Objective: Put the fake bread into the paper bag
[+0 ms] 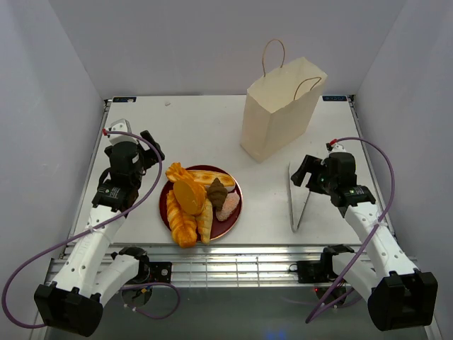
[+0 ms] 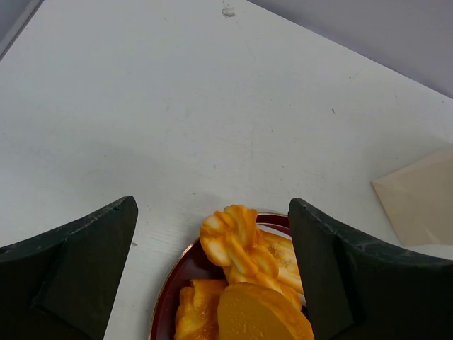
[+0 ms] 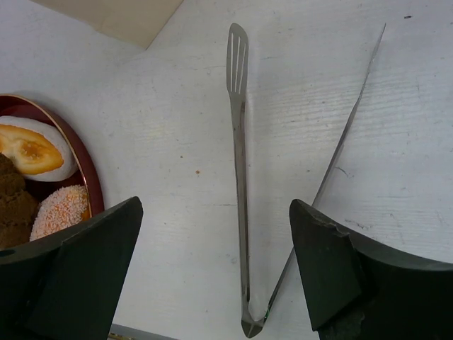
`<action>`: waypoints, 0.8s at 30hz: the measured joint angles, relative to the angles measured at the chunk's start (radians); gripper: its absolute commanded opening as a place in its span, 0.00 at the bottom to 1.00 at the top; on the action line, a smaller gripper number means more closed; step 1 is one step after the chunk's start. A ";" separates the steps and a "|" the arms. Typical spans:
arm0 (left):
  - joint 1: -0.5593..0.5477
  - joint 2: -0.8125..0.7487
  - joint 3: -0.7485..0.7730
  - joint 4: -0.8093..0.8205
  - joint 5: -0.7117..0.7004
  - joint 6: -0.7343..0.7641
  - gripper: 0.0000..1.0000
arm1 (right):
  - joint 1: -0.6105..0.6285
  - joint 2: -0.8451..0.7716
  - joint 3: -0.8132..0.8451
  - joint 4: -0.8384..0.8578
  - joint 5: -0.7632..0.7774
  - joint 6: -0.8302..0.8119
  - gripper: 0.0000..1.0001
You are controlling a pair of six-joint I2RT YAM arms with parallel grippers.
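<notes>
The fake bread lies piled on a dark red plate near the table's front middle: golden braided loaves, a round bun, a pale roll, dark and pinkish pieces. It also shows in the left wrist view. The paper bag stands upright at the back right, open at the top. My left gripper is open and empty, left of the plate; in its wrist view the plate shows at the bottom between the fingers. My right gripper is open and empty above the metal tongs.
The tongs lie spread open on the table right of the plate, hinge toward the front edge. The plate's rim shows at the left of the right wrist view. White walls enclose the table on three sides.
</notes>
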 measured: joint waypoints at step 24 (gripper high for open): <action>0.000 -0.023 0.000 0.001 0.003 -0.001 0.98 | 0.035 -0.099 -0.032 -0.074 -0.012 -0.065 0.90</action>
